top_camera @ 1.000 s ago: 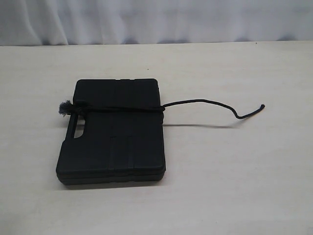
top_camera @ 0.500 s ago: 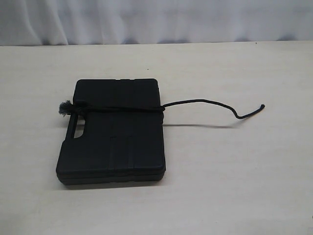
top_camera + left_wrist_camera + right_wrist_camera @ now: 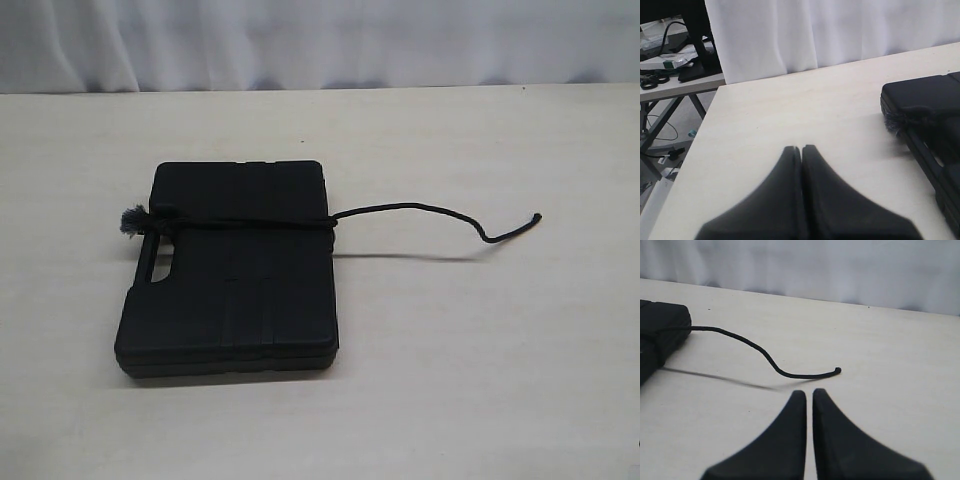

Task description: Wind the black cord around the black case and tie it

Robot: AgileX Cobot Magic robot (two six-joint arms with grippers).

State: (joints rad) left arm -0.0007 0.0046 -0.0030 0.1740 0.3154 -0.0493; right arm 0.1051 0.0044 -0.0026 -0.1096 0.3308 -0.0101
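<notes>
can see the black case (image 3: 235,265) lying flat on the pale desk (image 3: 480,350), left of centre in the exterior view. can follow the black cord (image 3: 420,208) across its lid in one band, with the frayed tuft (image 3: 132,220) poking out at the handle side and the free end arching off the right edge down to bare desk. seems cinched at that edge, though dark on dark hides any knot. find the left pincer (image 3: 801,149) pressed together and empty near the tuft side, and the right pincer (image 3: 809,394) likewise closed on nothing, near the cord's tip but apart from it.
</notes>
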